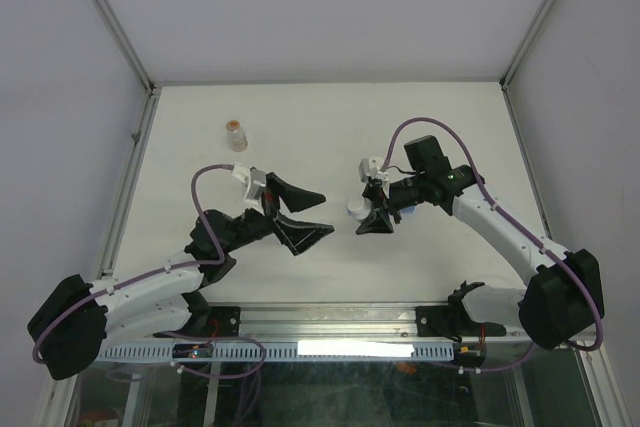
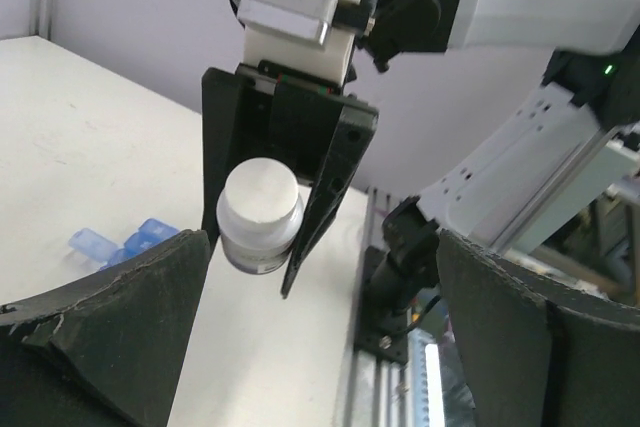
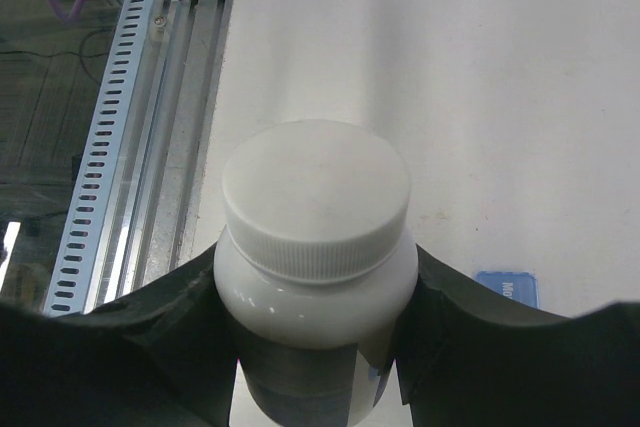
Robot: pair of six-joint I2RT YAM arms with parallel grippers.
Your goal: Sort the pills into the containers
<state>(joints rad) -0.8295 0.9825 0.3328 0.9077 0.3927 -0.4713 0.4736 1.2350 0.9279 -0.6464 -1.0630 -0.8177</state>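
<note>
The right gripper (image 1: pixel 372 219) is clamped on the body of a white bottle (image 3: pixel 315 237), one finger on each side below the ribbed cap, which is screwed on. The bottle appears to be held clear of the table (image 1: pixel 450 127) and tipped so that its cap faces the left gripper (image 1: pixel 327 214). That gripper stands just beside the bottle on the cap side, its jaws spread wide and holding nothing, lined up as if to take the cap. The right arm reaches in toward the bottle with its elbow bent and its wrist turned inward. The left arm is held higher and stretched out toward it from the opposite side. The blue pill organiser (image 2: pixel 120 244) lies flat on the table near the bottle, down past its side in the left wrist view, with a blue corner also showing beside the bottle in the right wrist view. Whether any compartment holds a pill is hard to tell, as the strip is small and partly hidden there. A small clear bottle (image 1: pixel 236 135) with tan contents stands well apart from the white bottle, beyond the left gripper. Judging by the closed cap and no loose pills in sight, sorting has not begun: opening, tipping out and distributing all remain.
</note>
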